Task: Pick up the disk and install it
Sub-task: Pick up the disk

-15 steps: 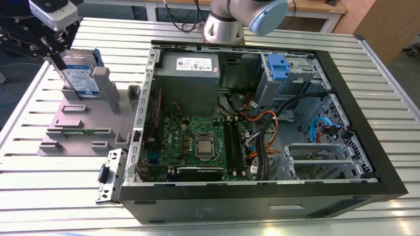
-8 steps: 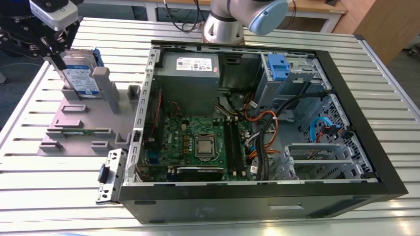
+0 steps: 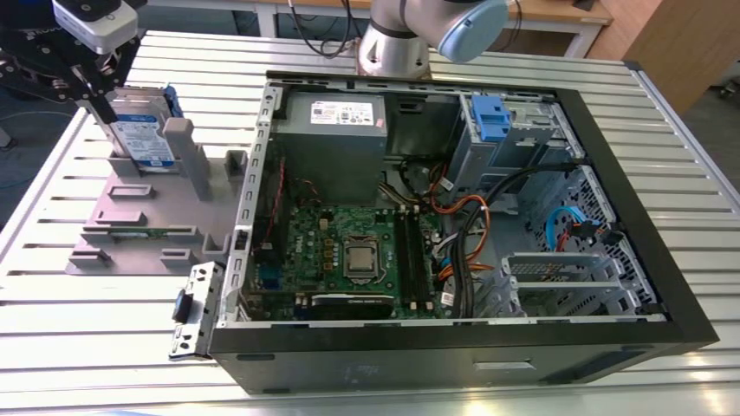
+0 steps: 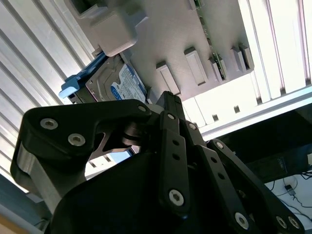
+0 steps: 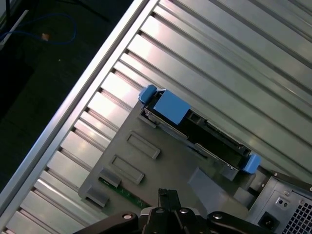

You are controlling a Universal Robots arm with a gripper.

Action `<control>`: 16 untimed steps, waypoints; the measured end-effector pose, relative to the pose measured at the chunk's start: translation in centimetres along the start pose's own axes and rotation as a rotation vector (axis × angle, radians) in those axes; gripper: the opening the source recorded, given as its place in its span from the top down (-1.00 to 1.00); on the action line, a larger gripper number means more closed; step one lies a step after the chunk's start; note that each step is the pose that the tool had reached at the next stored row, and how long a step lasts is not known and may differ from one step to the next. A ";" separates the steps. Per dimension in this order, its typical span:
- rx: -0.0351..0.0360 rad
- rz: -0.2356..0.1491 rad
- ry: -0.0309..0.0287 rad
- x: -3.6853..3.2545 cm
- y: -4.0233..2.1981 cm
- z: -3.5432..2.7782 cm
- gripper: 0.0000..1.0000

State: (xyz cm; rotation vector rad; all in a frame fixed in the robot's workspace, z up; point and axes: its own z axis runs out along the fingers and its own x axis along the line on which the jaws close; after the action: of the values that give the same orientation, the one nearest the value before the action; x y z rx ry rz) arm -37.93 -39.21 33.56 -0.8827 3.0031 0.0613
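The disk (image 3: 145, 130) stands on edge in a slot of the grey plastic stand (image 3: 127, 212), at the exterior view's far left; its white-and-blue label faces the camera and a blue bracket frames it. My gripper (image 3: 99, 102) hangs just above and beside the disk's upper corner. In the first wrist view the disk (image 5: 170, 108) is seen from above, apart from the gripper tip (image 5: 168, 195). The second wrist view shows the label and blue bracket of the disk (image 4: 127, 84) just past the gripper (image 4: 168, 100).
An open computer case (image 3: 647, 260) lies on the slatted metal table (image 3: 69, 364), to the stand's right in the exterior view. Inside it are a grey power-supply box (image 3: 335, 130), a motherboard (image 3: 347, 251), cables and a drive bay with a blue bracket (image 3: 491, 117). The arm's base (image 3: 399, 43) stands behind the case.
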 end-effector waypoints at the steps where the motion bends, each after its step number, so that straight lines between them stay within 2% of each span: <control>1: 0.0000 -0.001 0.0001 0.00 0.00 0.00 0.79; 16: -0.0003 -0.013 0.0004 0.00 0.00 0.00 0.79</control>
State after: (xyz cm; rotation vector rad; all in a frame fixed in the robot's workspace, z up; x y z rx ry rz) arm -37.93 -39.21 33.57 -0.9027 2.9974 0.0614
